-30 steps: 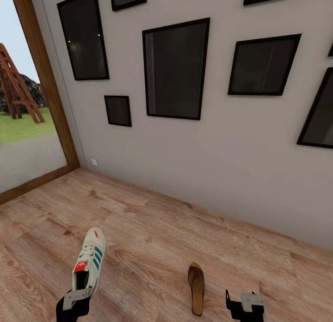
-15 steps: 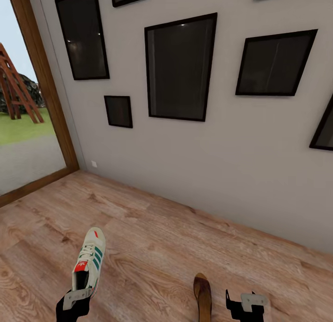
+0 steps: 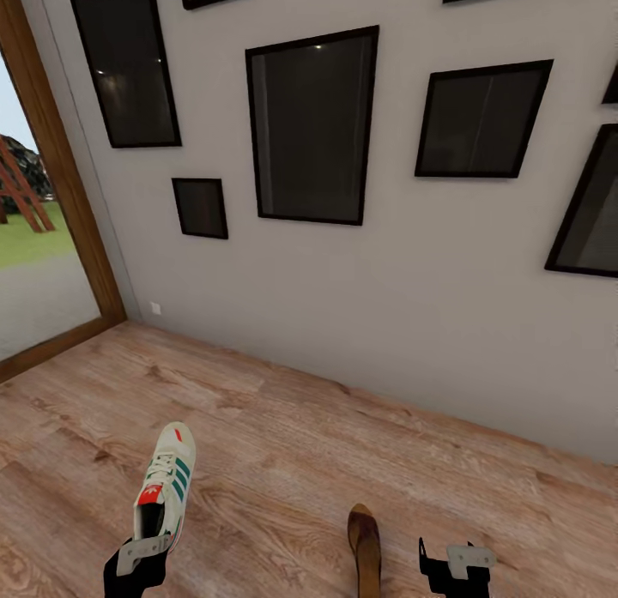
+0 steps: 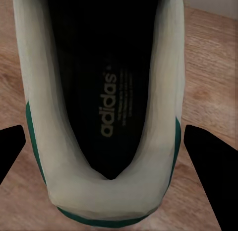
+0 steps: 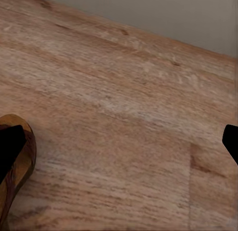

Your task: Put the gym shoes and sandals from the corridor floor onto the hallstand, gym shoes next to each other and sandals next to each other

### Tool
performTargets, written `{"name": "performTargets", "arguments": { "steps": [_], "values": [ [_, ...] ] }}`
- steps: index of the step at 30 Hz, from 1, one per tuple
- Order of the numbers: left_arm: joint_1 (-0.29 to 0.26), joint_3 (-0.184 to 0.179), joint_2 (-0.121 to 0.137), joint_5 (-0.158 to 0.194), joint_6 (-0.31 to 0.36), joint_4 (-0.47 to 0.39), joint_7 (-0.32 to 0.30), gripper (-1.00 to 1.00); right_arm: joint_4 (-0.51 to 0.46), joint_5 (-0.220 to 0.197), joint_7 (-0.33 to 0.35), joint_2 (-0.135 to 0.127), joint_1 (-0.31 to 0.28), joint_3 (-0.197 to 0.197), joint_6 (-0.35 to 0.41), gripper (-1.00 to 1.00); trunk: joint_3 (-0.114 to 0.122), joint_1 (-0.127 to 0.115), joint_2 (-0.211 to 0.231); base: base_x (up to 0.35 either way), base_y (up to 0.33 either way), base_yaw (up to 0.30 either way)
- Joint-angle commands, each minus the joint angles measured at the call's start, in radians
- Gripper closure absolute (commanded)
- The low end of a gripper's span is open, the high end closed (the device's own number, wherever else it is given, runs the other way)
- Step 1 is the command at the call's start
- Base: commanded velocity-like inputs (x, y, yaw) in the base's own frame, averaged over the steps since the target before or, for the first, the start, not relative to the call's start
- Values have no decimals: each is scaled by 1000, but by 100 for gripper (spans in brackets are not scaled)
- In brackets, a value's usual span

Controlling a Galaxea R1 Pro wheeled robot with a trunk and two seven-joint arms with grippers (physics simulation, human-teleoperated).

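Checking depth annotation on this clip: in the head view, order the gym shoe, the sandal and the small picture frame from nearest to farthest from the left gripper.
1. Gym shoe: held at its heel in the left gripper.
2. Sandal: on the corridor floor, toward the right gripper's side.
3. Small picture frame: up on the far wall.

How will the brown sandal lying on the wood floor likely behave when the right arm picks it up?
The flat brown leather sandal looks thin and low, so probably light and somewhat bendy. Lying flat on the wood plank floor, it is unlikely to roll or tip, though it may slide if pushed.
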Motion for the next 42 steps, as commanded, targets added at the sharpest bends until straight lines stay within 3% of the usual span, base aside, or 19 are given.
{"name": "performTargets", "arguments": {
  "steps": [1, 13, 34, 39, 42],
  "values": [
    [-1, 7, 0, 2, -2, 1, -10, 100, 1, 5, -8, 0, -1, 4, -1, -100, -1, 0, 0, 0, 0, -23],
    [-1, 8, 0, 2, -2, 1, -9, 100, 1, 5, -8, 0, -1, 4, -1, -100, -1, 0, 0, 57, 141, -5],
    [-15, 0, -5, -7, 17, -2, -8, 100, 1, 6, -4, 4, -1, 8, 3, -100, -1, 0, 0, 3, 8, 0],
    [-49, -2, -12, -5, 90, -21, -11, 100, 1, 7, -3, 20, -1, 10, 9, -100, -1, 0, 0, 0, 0, 0],
    [-97, -3, -17, -4, 169, -30, -15, 100, -3, 7, -2, 27, -1, 11, 20, -100, -1, 0, 0, 0, 0, 0]
  ]
}}
